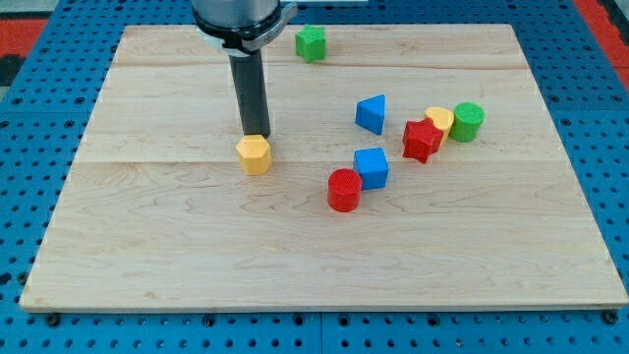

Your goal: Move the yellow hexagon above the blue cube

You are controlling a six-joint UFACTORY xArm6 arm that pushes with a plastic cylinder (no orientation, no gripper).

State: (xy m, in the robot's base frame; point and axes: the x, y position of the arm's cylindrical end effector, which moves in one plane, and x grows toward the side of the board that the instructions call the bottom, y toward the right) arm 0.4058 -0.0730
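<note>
Tip (254, 135) touching yellow hexagon (255, 155), left of blue cube (371, 167).

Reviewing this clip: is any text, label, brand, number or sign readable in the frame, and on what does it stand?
None can be read. The wooden board, the blue pegboard around it and the dark rod carry no visible writing. The blocks, such as the yellow hexagon, the blue cube and the red cylinder, show plain faces. My tip sits just above the yellow hexagon in the view, also unmarked.
</note>
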